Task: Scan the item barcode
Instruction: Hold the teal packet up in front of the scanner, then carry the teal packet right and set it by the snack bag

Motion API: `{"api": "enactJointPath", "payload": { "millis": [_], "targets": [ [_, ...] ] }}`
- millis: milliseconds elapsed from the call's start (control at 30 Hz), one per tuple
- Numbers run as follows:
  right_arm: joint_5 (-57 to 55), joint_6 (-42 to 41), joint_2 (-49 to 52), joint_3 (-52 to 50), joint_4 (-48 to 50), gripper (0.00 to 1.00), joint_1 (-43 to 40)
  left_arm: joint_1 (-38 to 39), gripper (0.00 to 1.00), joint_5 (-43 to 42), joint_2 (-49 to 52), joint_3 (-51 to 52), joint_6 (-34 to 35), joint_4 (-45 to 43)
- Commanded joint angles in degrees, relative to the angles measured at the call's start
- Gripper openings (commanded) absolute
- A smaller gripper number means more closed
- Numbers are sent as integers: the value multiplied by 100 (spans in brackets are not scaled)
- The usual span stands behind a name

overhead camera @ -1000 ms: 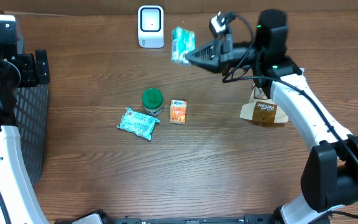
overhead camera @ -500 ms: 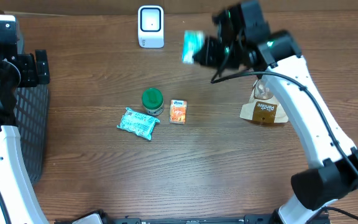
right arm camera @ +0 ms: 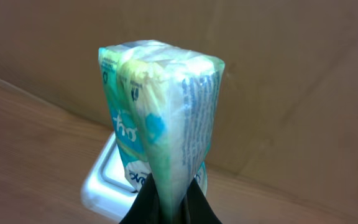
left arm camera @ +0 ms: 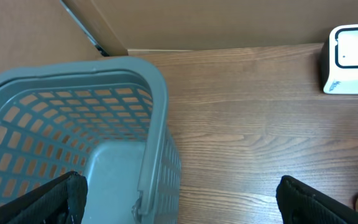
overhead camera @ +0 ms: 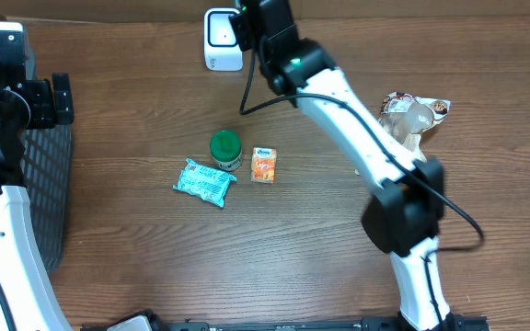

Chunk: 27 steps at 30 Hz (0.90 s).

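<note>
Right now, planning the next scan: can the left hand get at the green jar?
Probably yes: the left hand is open, only table lies between it and the jar, and the right arm is away at the scanner. A long stretch, though.

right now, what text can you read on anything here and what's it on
Nothing can be read for certain.
pack, held up: large blue lettering on the front, partly folded away, illegible; the side print is too small.
orange box: label at the top is too small.
teal packet: print is blurred.
bag: markings are blurred.
scanner: no text visible.
</note>
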<state>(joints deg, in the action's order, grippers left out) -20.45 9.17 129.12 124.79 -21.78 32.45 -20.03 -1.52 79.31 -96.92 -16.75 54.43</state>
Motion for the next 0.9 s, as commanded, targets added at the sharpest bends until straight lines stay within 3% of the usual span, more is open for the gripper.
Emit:
{"api": "enactJointPath", "payload": {
  "millis": [0, 200, 433, 867],
  "targets": [
    [-393, 1788, 433, 11, 675, 4, 2, -20, 99, -44, 9, -120, -105, -22],
    [-289, 2865, 1344, 11, 2087, 4, 2, -20, 100, -46, 9, -120, -107, -22],
    [105, 4028, 1991, 9, 2509, 4, 17, -20, 100, -46, 9, -120, -105, -22],
    [72, 4083, 2048, 11, 2691, 4, 72, -20, 100, -46, 9, -120, -107, -22]
  ]
}}
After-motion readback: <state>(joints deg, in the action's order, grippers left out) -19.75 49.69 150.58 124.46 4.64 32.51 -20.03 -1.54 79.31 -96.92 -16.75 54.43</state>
